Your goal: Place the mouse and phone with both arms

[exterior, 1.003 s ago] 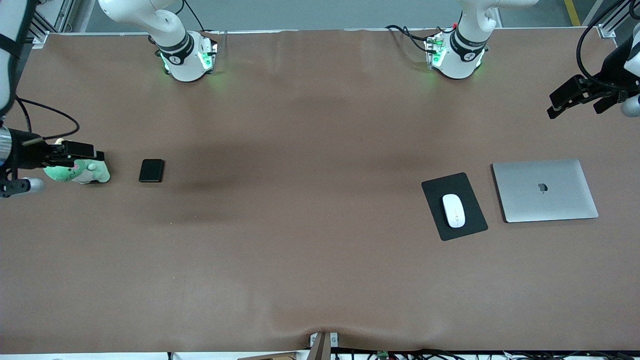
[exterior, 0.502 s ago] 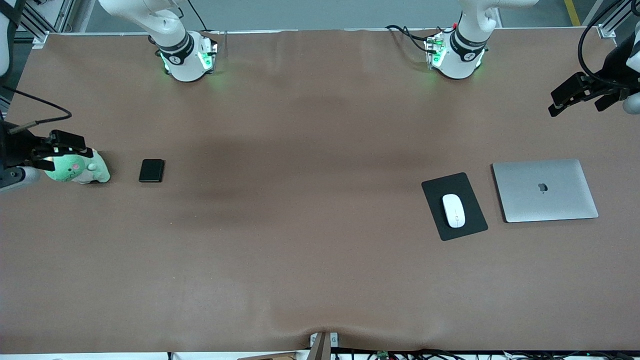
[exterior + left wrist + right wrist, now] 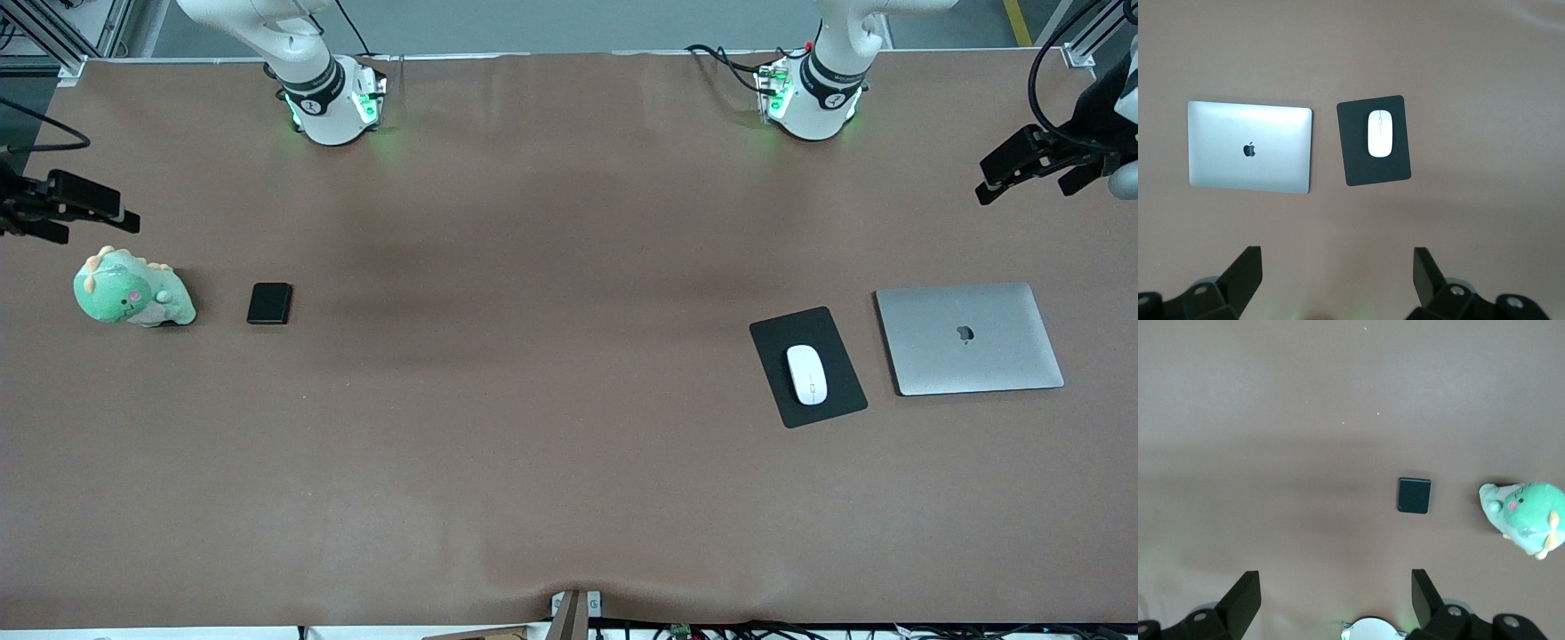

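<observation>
With the mouse (image 3: 806, 374) and phone (image 3: 269, 303) set down, both the left gripper (image 3: 1021, 168) and right gripper (image 3: 76, 206) hung released, nothing beneath their jaws, seemingly only retreat remaining.

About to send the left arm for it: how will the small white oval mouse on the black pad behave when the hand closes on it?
The small white oval mouse has a smooth, glossy, rounded shell, so it may slip out of a pinch. It looks rigid and probably light. It lies flat on the thin black mouse pad, so it should not roll, though a push might slide it.
</observation>
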Available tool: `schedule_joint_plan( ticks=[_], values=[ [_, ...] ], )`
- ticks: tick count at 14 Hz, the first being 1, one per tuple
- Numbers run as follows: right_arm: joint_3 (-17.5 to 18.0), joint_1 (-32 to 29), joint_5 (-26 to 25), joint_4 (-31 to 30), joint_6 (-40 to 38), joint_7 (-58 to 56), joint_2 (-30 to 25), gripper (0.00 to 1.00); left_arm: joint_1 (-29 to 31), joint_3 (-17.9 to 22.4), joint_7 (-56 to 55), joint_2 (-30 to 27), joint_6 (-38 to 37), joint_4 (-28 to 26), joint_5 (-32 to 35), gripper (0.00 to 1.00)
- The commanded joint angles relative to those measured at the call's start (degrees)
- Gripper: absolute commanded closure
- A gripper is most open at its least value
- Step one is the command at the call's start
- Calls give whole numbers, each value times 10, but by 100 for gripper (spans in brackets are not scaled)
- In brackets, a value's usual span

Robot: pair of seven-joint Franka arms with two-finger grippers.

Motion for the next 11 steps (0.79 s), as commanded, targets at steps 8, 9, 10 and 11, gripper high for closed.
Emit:
schedule_joint_plan(
  ticks=[8, 9, 10, 11],
  values=[
    [133, -133, -34, -56, -37, 30, -80, 0, -4, -21, -4, -3, -5, 7, -2, 0],
    [169, -136, -89, -55, -36, 30, -82, 0, -5, -21, -4, -2, -4, 7, -2, 0],
    [206, -139, -162, -49, -36, 30, -78, 0, -5, -21, -4, -1, -4, 7, -2, 0],
    [225, -143, -193, -49, -30, 38, -77, 0, -5, -21, -3, -1, -4, 7, -3, 0]
  ],
)
